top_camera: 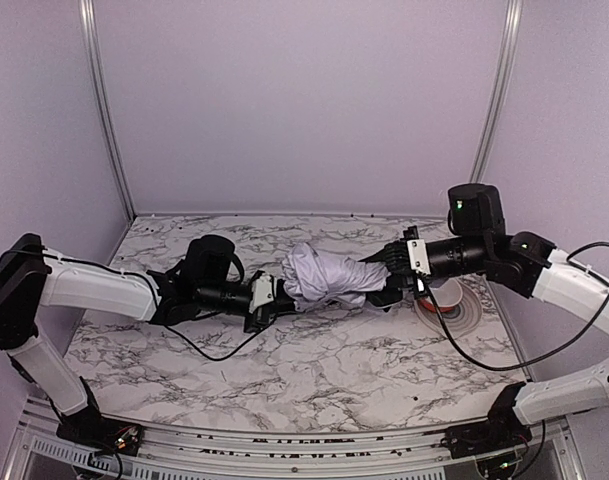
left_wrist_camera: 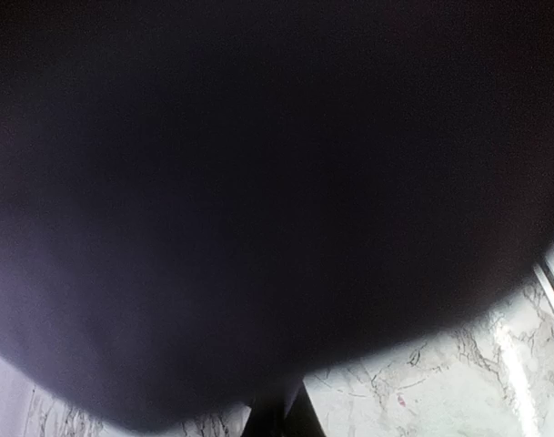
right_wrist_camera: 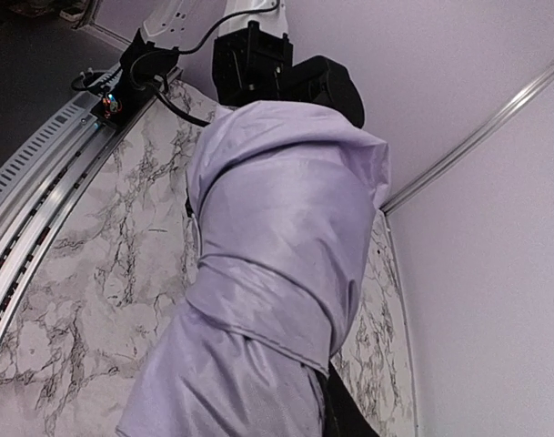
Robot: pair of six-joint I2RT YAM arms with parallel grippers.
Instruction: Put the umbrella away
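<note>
Umbrella, pale lavender-white fabric, folded and bunched (right_wrist_camera: 277, 273): filling the middle of the right wrist view from the bottom edge up past the centre, wrapping round itself in a slanting band. Hiding part of the white, grey-veined marble table (right_wrist_camera: 76, 273), with marble showing at left and in a thin strip at right. Pressing against one dark finger (right_wrist_camera: 345, 414) at the bottom edge, right of centre. Blacking out nearly all of the left wrist view at very close range, leaving only a wedge of marble at lower right.

Moving up the top view from its bottom edge:

- Running across the bottom, a slotted silver metal rail (top_camera: 284, 445) carrying both arm bases.
- Reaching inward from the left and right edges, the white-and-black left arm (top_camera: 94, 290) and right arm (top_camera: 574, 285).
- Lying crosswise at the centre of the frame, the umbrella, spanning the gap between the two claws; cannot tell whether touching the marble.
- Meeting its left end, the left gripper (top_camera: 274, 293), jaws together; cannot tell whether pinching any cloth.
- Clamping its right end, the right gripper (top_camera: 386, 276), one black finger above the fabric and one below.
- Sitting just right of that claw, partly hidden under the wrist, a round orange-and-white bowl (top_camera: 446, 297).
- Closing off the upper half, plain lavender walls (top_camera: 304, 100).
</note>
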